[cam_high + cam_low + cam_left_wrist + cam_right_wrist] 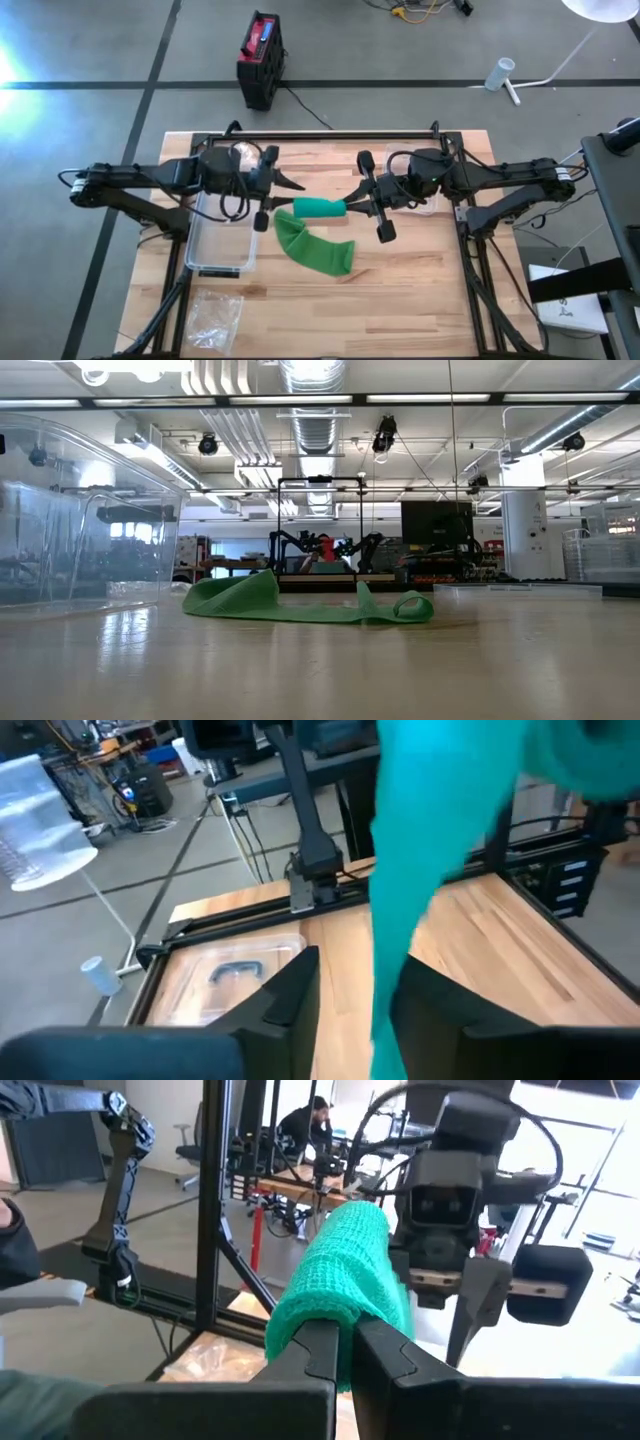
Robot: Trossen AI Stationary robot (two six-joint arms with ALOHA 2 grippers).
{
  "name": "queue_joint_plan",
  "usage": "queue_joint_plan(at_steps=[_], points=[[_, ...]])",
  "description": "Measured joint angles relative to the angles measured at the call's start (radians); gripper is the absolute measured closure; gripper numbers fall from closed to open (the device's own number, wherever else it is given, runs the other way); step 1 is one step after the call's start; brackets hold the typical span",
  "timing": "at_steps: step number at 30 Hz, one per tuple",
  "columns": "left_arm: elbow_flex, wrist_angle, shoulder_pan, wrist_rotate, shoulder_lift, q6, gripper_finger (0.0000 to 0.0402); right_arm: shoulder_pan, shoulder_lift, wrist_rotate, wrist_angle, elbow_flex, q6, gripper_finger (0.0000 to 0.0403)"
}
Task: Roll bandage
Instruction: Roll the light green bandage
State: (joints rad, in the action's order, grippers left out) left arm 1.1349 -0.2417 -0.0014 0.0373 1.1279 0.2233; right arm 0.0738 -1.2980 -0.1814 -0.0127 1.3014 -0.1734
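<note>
1. Above the middle of the wooden surface point(420, 290), the two arms meet end to end, each reaching in from its own side.
2. Between them hangs a green bandage point(318, 209): its rolled part is lifted off the surface, and a separate, darker green cloth lies spread on the wood just in front of it.
3. The right end effector point(345, 1342) is clamped tight on one end of the roll; the right wrist view shows its two fingers pressed together with the green mesh roll sticking out past them.
4. The left end effector point(355, 985) sits at the other end of the roll with its fingers set narrowly apart, and the hanging strip of bandage runs down between them; whether the fingers press on the cloth cannot be told.
5. From table height, the separate cloth lies as a flat, wrinkled green heap with a small loop at one end.
6. A clear plastic box point(222, 240) stands on the surface below the left arm, near the left edge.
7. A crumpled clear plastic bag point(212, 318) lies on the surface at its near left corner, apart from the box.
8. On the floor beyond the table stands a black and red case point(262, 58).
</note>
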Motion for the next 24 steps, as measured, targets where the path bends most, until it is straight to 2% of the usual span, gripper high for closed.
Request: queue_joint_plan(at_steps=[5,9,13,17,24], points=[[-0.175,0.169,-0.006,-0.086,-0.089,-0.023,0.0280,0.000,0.000,0.000,-0.001,0.000,0.006,0.0400],[-0.304,0.361,-0.022,-0.038,-0.146,-0.011,0.0273,0.000,-0.001,0.079,-0.017,-0.005,0.013,0.0400],[-0.407,0.493,-0.043,-0.020,-0.168,0.123,0.0258,-0.006,-0.014,0.138,-0.038,-0.026,0.027,0.0400],[-0.458,0.601,-0.044,-0.027,-0.166,0.277,0.0233,-0.015,-0.029,0.140,-0.030,-0.056,0.066,0.0400],[-0.462,0.599,-0.047,-0.029,-0.182,0.441,0.0175,-0.024,-0.046,0.179,-0.025,-0.078,0.111,0.0400]])
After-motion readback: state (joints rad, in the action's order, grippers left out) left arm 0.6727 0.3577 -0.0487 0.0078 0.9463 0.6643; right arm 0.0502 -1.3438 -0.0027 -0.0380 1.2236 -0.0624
